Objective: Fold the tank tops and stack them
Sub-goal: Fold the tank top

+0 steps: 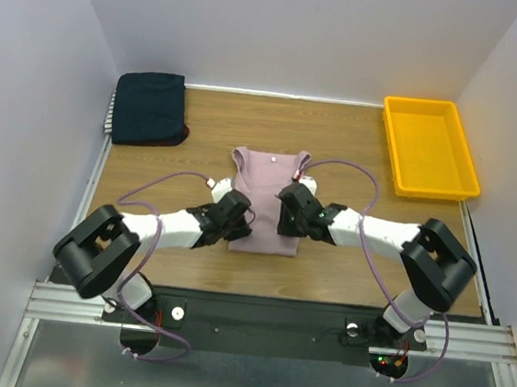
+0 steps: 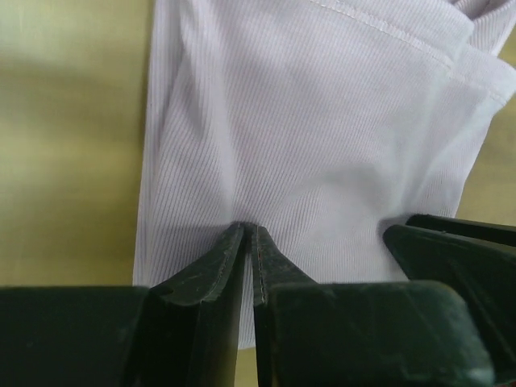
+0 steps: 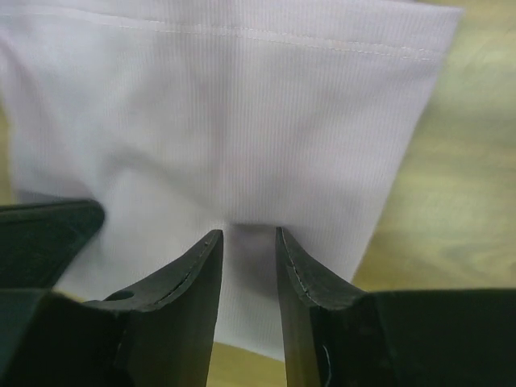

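The pale pink tank top (image 1: 269, 178) lies flat mid-table, straps toward the far side, its sides folded in. My left gripper (image 1: 236, 213) sits on its near left part; in the left wrist view its tips (image 2: 248, 227) are pinched together on a fold of the ribbed cloth (image 2: 306, 121). My right gripper (image 1: 287, 217) rests on the near right part; its jaws (image 3: 248, 234) stand narrowly apart with nothing caught between them. A folded stack of tank tops, dark navy on top (image 1: 149, 108), lies at the far left corner with a striped edge showing.
A yellow plastic tray (image 1: 431, 104) stands at the far right by the wall. White walls enclose the table on three sides. Each wrist view shows the other gripper's dark finger close beside it (image 2: 451, 250) (image 3: 40, 234).
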`<state>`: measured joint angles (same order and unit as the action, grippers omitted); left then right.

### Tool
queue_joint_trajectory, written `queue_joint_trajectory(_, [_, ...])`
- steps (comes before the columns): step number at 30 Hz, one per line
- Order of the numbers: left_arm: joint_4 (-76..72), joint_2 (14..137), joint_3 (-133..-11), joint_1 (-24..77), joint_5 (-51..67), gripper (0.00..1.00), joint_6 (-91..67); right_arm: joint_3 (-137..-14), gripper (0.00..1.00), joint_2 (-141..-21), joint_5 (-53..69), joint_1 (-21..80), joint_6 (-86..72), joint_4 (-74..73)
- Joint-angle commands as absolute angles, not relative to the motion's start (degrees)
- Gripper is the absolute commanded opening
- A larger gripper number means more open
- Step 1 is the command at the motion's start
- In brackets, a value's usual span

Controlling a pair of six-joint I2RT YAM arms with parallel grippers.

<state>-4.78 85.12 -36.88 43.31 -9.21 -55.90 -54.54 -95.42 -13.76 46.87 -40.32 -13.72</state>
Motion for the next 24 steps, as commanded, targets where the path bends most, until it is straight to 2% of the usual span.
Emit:
queue_joint_trajectory(1, [1.57,76.39,-30.86,49.47,-9.93,0.21,-63.8,-47.21,0.38,-87.38,-14.24,52.63,-47.62,-14.24])
queue_joint_trajectory(4, [3.77,70.85,-26.82,52.81,-9.49,0.22,-66.26,-42.99,0.39,-82.72,-14.06,58.08,-52.46,-14.24])
queue_joint_trajectory(7, [5.01,66.29,-25.14,53.87,-8.79,0.22,-66.88,-41.66,0.39,-81.39,-13.71,59.06,-55.19,-14.24])
queue_joint_trajectory(13, [11.5,57.15,-30.75,53.88,-15.01,0.28,-63.11,-48.59,0.45,-77.61,-20.82,58.63,-51.25,-16.08])
queue_joint_trajectory(16, [10.47,56.16,-34.88,53.62,-17.14,0.31,-61.0,-54.74,0.46,-78.48,-21.36,52.84,-46.95,-18.19])
queue_joint_trajectory(18, [8.62,57.57,-37.26,52.91,-16.35,0.31,-59.33,-57.03,0.43,-79.54,-19.34,43.8,-43.52,-18.11])
queue_joint_trajectory(22, [4.15,66.07,-41.13,52.91,-13.02,0.29,-57.31,-62.13,0.38,-87.16,-14.68,30.35,-38.06,-18.11])
queue_joint_trajectory(24, [0.9,69.94,-42.01,52.91,-11.26,0.27,-56.87,-65.91,0.37,-90.33,-13.54,28.92,-36.04,-17.93])
